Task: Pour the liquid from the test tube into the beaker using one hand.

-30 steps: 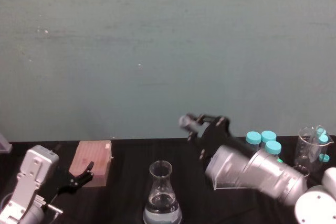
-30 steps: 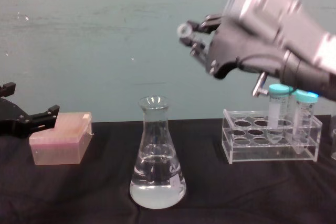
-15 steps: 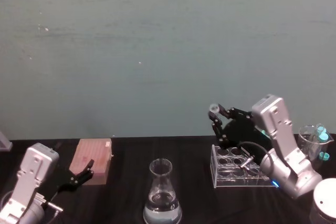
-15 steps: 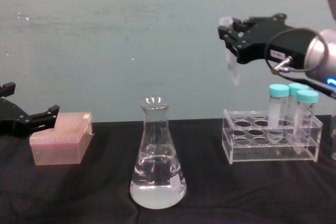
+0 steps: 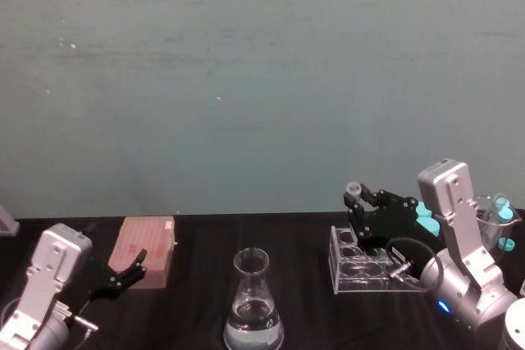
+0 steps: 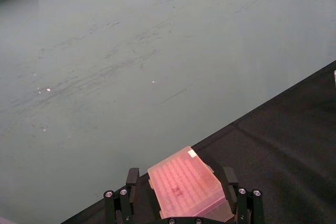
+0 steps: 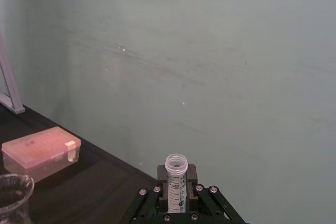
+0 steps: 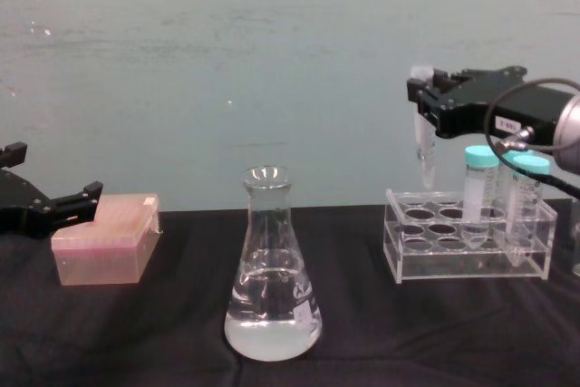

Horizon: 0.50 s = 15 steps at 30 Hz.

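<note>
Above the clear rack (image 8: 468,246), the right gripper (image 8: 426,108) held the test tube (image 8: 424,147) upright in its jaws, the beaker (image 8: 271,269) well to its left; left gripper (image 8: 54,208) idle, jaws open

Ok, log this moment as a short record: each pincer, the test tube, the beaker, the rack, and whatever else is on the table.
right pincer: shut on the test tube, above the rack's front left corner
test tube: upright, tip down, clear of the rack
beaker: standing mid-table, liquid in its base
rack: clear, holding teal-capped tubes
left pincer: open, low at the table's left, beside the pink box
</note>
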{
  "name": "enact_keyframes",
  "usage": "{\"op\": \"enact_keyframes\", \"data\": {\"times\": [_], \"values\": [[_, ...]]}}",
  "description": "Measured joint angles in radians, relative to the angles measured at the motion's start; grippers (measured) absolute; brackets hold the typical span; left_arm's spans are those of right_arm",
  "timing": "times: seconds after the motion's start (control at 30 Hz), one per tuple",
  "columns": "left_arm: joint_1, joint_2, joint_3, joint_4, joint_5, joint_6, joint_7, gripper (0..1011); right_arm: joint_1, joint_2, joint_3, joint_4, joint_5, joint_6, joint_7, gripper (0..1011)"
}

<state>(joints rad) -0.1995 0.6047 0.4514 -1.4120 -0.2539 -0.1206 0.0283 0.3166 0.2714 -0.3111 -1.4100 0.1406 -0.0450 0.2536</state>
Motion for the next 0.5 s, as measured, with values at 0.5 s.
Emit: {"op": "enact_keyframes", "data": {"times": [0.5], "values": [[0.000,0.000,0.000,0.000,0.000,0.000,0.000,1000,0.006,-0.023,0.039,0.051,0.015,0.012,0.029,195]]}}
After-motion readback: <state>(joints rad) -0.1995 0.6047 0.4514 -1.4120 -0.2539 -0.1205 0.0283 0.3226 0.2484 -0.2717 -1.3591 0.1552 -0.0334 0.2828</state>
